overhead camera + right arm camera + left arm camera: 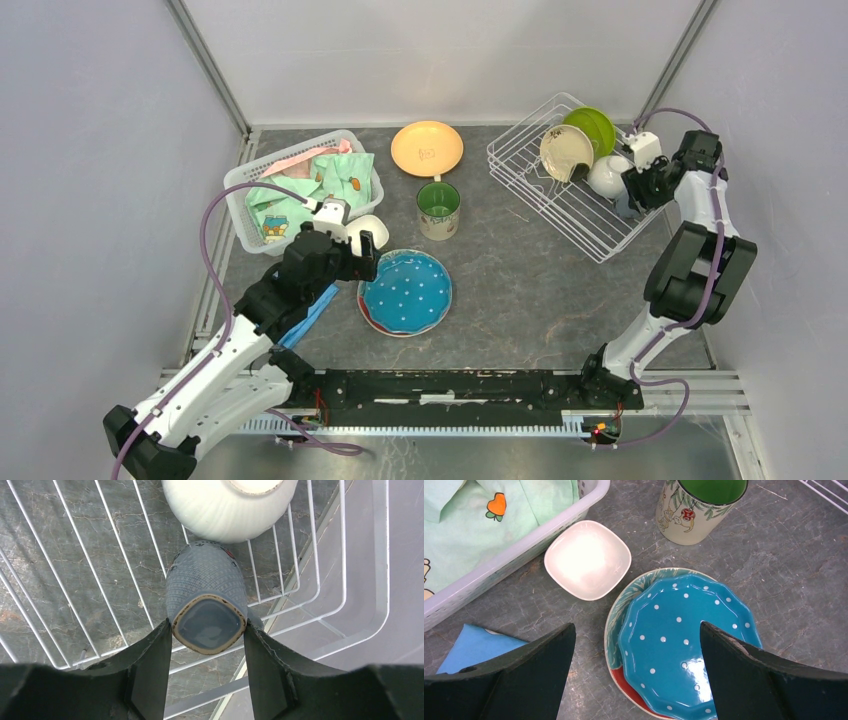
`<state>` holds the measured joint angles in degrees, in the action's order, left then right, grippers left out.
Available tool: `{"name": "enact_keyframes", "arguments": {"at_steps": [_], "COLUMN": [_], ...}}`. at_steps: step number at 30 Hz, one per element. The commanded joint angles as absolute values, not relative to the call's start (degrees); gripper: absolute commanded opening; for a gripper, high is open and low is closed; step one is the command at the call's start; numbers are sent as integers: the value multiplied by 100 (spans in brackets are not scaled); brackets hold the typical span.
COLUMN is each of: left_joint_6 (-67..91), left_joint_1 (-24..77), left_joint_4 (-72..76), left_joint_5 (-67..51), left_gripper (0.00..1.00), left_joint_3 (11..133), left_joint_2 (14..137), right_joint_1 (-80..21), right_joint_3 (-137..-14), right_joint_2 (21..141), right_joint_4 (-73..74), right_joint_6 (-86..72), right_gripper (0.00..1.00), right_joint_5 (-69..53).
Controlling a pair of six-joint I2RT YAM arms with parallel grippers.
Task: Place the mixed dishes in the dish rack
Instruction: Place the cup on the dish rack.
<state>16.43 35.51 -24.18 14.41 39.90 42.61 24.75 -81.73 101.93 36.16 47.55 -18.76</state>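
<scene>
- L gripper (636, 625): fingers spread wide, nothing held. It is seen above the table (520, 290), over the left part of the blue white-dotted plate (684, 640).
- Blue dotted plate is stacked on a plate w/ a teal leaf-pattern rim (616, 615); a red section of that same rim shows at the near edge. The stack lies flat at table centre, outside the dish rack (560, 205).
- Small white square bowl (588, 560) is set upright just left of the stack and close to the white plastic basket (514, 555) of clothes; not touching the stack.
- Beige mug (701, 510), green inside, stands upright behind the stack, apart from it. Orange plate (427, 148) lies flat further back.
- Folded blue cloth (479, 645) lies by the L fingers, near side.
- R gripper (207, 625): fingers closed in on a small grey-blue cup (205, 585), one finger pressed to each side. Cup is held inside the rack near its right corner, square brown-rimmed end toward the wrist cam; whether it rests on the wires can't be told.
- White bowl (230, 505) sits in the rack just beyond the cup, touching or nearly so.
- Cream plate (565, 152) and lime-green plate (592, 128) are stood on edge at the rack's far end.
</scene>
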Motion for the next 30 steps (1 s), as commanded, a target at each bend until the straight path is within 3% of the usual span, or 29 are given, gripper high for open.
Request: {"name": "enact_keyframes", "arguments": {"at_steps": [1, 2, 3, 11, 18, 19, 20, 30], "left_joint_6": [1521, 1521, 1521, 1514, 1505, 1503, 1505, 1485], "left_joint_1": [3577, 3578, 3577, 3577, 3578, 3577, 3577, 3577], "left_joint_4": [-2270, -2269, -2269, -2275, -2274, -2268, -2273, -2286], "left_joint_5": [1410, 1395, 1385, 1437, 1428, 1440, 1453, 1511], "left_gripper": [100, 100, 100, 100, 100, 100, 100, 100], "left_joint_3": [4029, 4029, 4027, 4017, 4028, 4027, 4029, 4009], "left_joint_2": [4276, 4280, 4279, 4194, 4188, 4180, 4169, 4184], "right_joint_1": [2494, 2488, 2488, 2479, 2407, 2380, 2350, 1532], "right_joint_3": [-8189, -8146, -8137, -8645, -8986, -8963, -8941, -8851], "right_joint_2": [9728, 9712, 9740, 10429, 10272, 10201, 10106, 9477], "right_joint_4": [3257, 3147, 3113, 3370, 3424, 3359, 3298, 3334], "right_joint_6": [4491, 4445, 4424, 4178, 3929, 3861, 3819, 3090], "right_gripper": [11, 20, 23, 29, 68, 78, 96, 98], "right_joint_5": [-1788, -1820, -1856, -1827, -1706, -1711, -1736, -1652]}}
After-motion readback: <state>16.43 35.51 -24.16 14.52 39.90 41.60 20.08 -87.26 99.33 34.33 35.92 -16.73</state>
